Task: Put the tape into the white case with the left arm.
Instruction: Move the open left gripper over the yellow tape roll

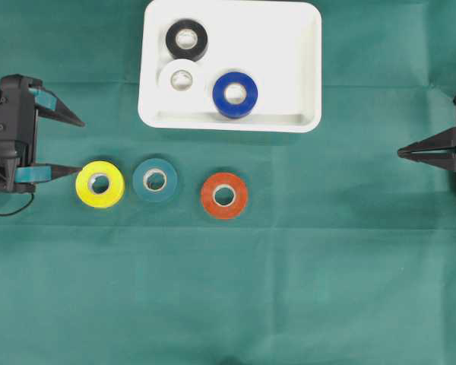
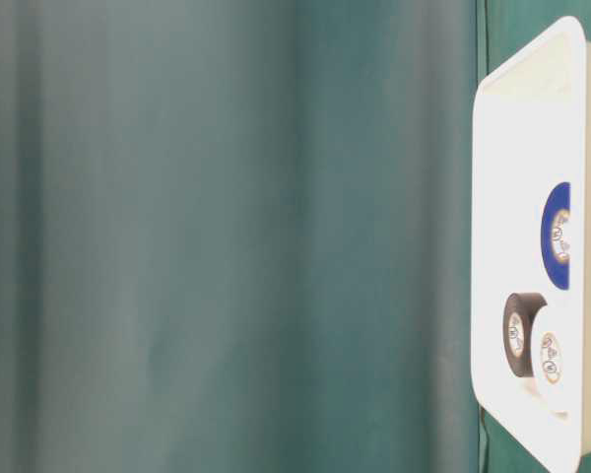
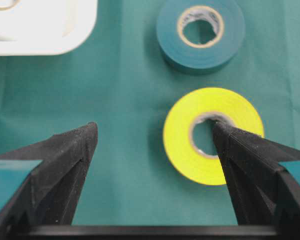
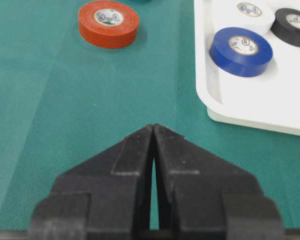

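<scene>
1. L gripper (image 1: 82,146) is seen spread wide at the left edge of the overhead view, teal strips on both fingers, nothing pinched; its lower fingertip (image 3: 225,137) is seen over the hole of the yellow tape roll (image 1: 99,184) in the wrist view
2. Teal tape roll (image 1: 154,180) is laid flat just right of the yellow one, and the orange-red tape roll (image 1: 224,195) further right; all three are set in a row on the green cloth (image 1: 228,296), outside the tray
3. White case (image 1: 308,68) is placed above the row; black (image 1: 187,39), white (image 1: 182,77) and blue (image 1: 235,94) rolls are held in it
4. R gripper (image 1: 401,153) is seen pressed together at the right edge, well apart from the rolls, empty
</scene>
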You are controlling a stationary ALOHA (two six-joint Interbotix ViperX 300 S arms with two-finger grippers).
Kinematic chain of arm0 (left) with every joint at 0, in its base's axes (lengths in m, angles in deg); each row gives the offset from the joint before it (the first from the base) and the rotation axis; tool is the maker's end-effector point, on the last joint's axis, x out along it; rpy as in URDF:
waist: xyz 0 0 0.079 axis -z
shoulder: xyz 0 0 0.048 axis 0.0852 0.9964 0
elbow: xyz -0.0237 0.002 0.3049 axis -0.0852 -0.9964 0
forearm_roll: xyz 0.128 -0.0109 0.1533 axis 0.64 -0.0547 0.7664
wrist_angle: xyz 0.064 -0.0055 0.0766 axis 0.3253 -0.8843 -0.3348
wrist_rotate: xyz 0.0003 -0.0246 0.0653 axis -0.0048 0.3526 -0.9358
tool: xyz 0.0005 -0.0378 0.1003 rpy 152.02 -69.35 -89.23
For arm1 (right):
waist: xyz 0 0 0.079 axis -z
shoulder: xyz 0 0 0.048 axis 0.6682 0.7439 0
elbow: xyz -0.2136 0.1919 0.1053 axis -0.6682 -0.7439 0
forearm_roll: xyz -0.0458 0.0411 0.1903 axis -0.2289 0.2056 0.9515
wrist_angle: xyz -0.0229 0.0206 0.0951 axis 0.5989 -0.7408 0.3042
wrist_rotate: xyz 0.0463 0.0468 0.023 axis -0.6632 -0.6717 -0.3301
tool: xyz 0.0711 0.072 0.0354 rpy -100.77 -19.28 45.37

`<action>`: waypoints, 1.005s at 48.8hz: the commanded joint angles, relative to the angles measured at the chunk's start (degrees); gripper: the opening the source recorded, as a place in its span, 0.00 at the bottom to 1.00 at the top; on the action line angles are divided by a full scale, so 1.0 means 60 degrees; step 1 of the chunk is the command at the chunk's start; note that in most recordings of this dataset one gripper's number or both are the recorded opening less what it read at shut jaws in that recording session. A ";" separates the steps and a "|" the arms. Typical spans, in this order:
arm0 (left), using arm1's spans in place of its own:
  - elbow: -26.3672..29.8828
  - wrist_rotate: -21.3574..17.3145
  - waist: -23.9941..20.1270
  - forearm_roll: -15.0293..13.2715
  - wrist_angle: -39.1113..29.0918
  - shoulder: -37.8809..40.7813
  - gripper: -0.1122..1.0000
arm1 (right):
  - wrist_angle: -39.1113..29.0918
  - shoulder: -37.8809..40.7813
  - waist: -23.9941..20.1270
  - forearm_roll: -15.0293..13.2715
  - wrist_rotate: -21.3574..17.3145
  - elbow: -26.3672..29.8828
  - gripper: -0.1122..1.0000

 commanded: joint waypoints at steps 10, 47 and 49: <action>0.0542 0.0234 0.0718 -0.0015 0.0278 0.0059 0.93 | 0.0103 0.0088 0.0015 0.0000 0.0000 0.0117 0.01; 0.0894 0.0220 0.1509 0.0015 0.0439 0.1348 0.93 | 0.0103 0.0088 0.0015 0.0000 0.0000 0.0117 0.01; 0.1055 0.0205 0.1597 0.0015 0.0410 0.1758 0.93 | 0.0103 0.0088 0.0015 0.0000 0.0000 0.0117 0.01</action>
